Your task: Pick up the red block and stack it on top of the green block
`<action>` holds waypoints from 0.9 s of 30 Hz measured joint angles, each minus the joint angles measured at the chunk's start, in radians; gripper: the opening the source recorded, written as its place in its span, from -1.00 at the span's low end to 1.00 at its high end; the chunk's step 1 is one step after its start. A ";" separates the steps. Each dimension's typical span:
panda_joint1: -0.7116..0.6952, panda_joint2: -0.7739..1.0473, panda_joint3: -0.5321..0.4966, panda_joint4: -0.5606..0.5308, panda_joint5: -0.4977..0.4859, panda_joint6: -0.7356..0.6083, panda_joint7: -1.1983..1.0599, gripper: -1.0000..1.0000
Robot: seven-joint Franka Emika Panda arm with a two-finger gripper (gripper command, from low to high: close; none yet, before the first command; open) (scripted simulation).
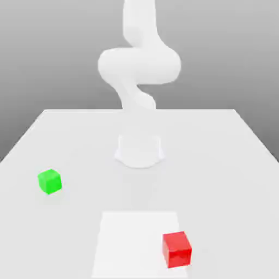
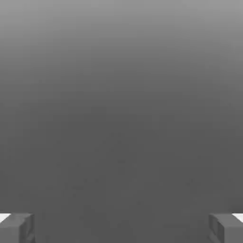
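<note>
The red block [image 1: 177,249] lies on the white table near its front edge, toward the exterior view's right. The green block [image 1: 49,181] rests farther back, toward the exterior view's left, well apart from the red one. In the hand view my gripper [image 2: 121,228] is open: its two grey fingertips [image 2: 16,228] stand far apart, with nothing between them and plain grey background beyond. The arm [image 1: 139,62] rises from its base and bends upward out of the exterior view.
The arm's round white base [image 1: 139,150] stands mid-table behind both blocks. A brighter white square patch [image 1: 131,240] marks the table front; the red block sits on its right corner. The table's edges [image 1: 32,131] slope outward toward the front.
</note>
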 joint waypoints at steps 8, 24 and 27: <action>0.018 0.296 0.035 -0.076 -0.014 0.126 0.000 0.00; 0.071 0.876 0.082 -0.216 -0.040 0.381 0.000 0.00; 0.084 0.985 0.066 -0.205 -0.061 0.466 0.015 0.00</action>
